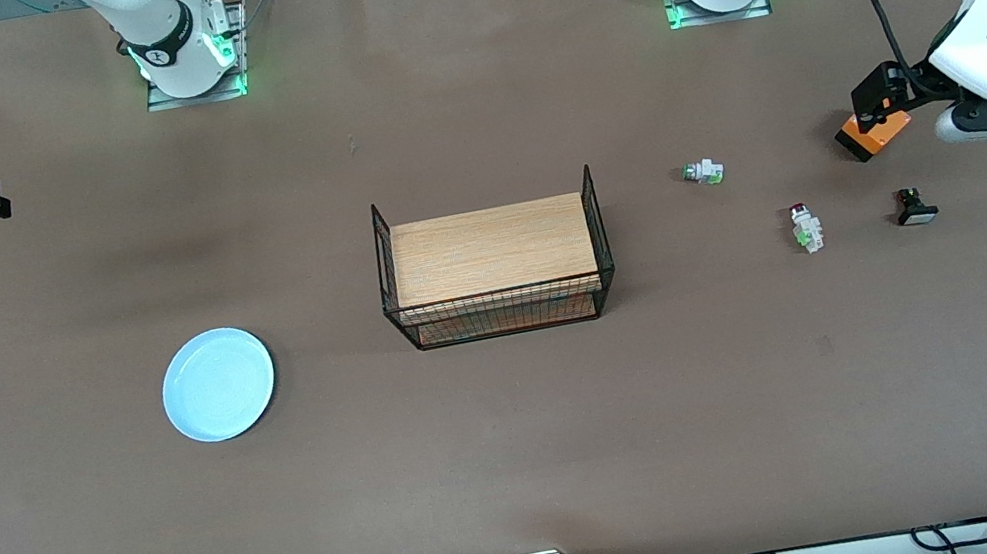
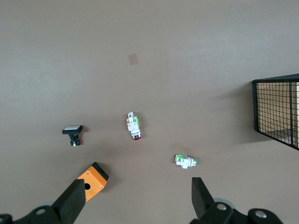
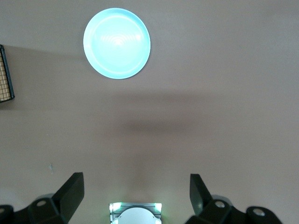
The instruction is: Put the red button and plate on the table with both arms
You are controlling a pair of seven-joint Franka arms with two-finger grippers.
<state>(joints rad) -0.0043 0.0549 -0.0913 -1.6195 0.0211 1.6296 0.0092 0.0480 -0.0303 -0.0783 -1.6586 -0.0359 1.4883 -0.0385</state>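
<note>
Left hand (image 2: 135, 198) open high above table, to one side of white, red-capped red button (image 2: 133, 126).

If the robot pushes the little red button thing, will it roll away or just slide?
Probably slide or spin rather than roll: the red button has a blocky white body lying on its side on the flat table. It looks tiny, so likely light, and a nudge might skid it. Its lumpy shape could make gripping fiddly.
</note>
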